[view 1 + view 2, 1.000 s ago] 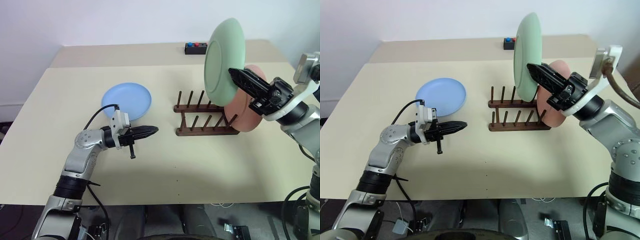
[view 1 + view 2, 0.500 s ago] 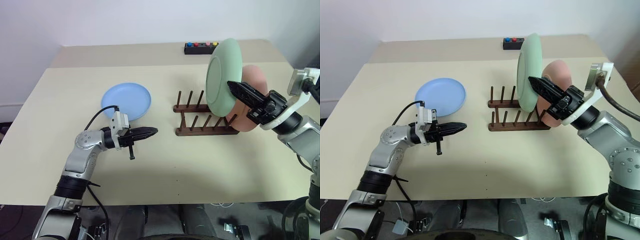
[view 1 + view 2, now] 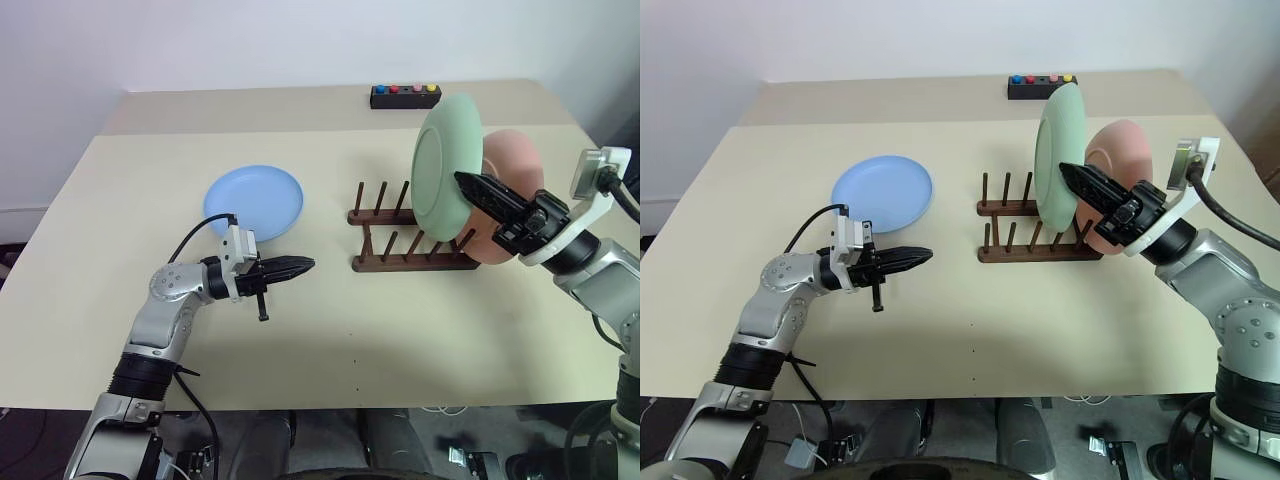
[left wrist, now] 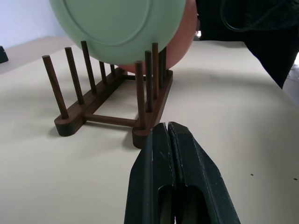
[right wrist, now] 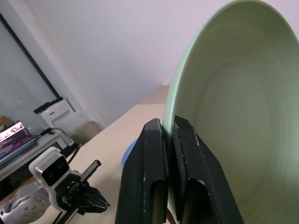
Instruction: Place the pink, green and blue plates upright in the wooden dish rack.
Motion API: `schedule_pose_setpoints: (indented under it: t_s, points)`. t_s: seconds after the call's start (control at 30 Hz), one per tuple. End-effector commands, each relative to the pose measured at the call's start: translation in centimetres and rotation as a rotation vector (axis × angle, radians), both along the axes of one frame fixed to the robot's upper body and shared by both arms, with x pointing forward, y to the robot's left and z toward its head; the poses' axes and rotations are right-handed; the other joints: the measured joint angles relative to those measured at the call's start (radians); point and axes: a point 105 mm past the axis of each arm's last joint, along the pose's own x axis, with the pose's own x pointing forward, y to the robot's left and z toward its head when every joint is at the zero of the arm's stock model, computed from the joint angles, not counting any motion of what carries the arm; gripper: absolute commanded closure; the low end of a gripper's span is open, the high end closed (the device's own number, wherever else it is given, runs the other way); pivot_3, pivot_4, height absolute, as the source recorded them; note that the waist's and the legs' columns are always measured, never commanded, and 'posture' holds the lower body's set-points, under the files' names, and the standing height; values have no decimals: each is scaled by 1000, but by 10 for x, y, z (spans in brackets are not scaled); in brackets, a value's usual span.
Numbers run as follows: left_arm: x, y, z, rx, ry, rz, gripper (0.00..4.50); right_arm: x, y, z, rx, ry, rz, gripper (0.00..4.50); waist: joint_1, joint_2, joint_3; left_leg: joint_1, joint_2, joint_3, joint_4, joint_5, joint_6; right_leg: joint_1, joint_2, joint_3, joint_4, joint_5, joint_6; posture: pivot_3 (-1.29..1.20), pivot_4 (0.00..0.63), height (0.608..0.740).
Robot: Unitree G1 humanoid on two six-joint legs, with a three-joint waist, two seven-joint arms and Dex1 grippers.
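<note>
Wide beige table [image 3: 420,330], bearing everything. Toward its right, a dark wooden dish rack [image 3: 408,240] with two rows of pegs. At the rack's right end, a pink plate [image 3: 508,200] standing upright, largely hidden behind the green one. Just left of it, a green plate [image 3: 445,165] on edge over the rack, its rim pinched between the closed fingers of the right gripper [image 3: 470,185], which reaches in from the right. From the left wrist view, lower edge still up at about the peg tops, clear of the rails and not yet seated. Flat on the table, well left of the rack, a blue plate [image 3: 254,201]. Just in front of that plate, the left gripper [image 3: 300,265], clamped tight on nothing, pointing toward the rack and well apart from it. At the far edge, a small black box [image 3: 404,95] with coloured buttons.
</note>
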Motion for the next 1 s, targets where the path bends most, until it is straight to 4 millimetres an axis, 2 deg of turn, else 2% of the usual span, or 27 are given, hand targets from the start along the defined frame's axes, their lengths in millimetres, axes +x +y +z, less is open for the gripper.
schedule_pose_setpoints:
  t_s: [0.03, 0.13, 0.73, 0.9, 1.0]
  points:
    - [0, -1, 12, -18, -47, -1, 4500, -3, -3, 9, 12, -46, -11, 3796, 0, 0, 0, 0, 0, 0, 0, 0, 0, 0, 0, 0, 0, 0, 0, 0, 150, 740]
    - [1, -3, 14, -19, -49, -2, 4500, -2, -4, 9, 5, -52, -23, 2585, 0, 0, 0, 0, 0, 0, 0, 0, 0, 0, 0, 0, 0, 0, 0, 0, 150, 740]
    - [0, -7, 20, -26, -49, 1, 4500, -8, -4, 30, -65, -150, -32, 2585, 0, 0, 0, 0, 0, 0, -1, 0, 0, 0, 0, 0, -1, 0, 0, 0, 150, 740]
    - [0, -7, 18, -26, -47, 1, 4500, -8, -8, 26, -64, -127, -38, 2585, 1, 0, 0, 0, 0, 0, -2, 0, 0, 0, 0, 0, -1, 0, 0, 0, 150, 740]
    - [1, -7, 18, -26, -47, 1, 4500, -6, -9, 23, -78, -119, -54, 1704, 0, 0, 0, 0, 0, 0, -2, 0, 0, 0, 0, 0, -1, 0, 0, 0, 150, 740]
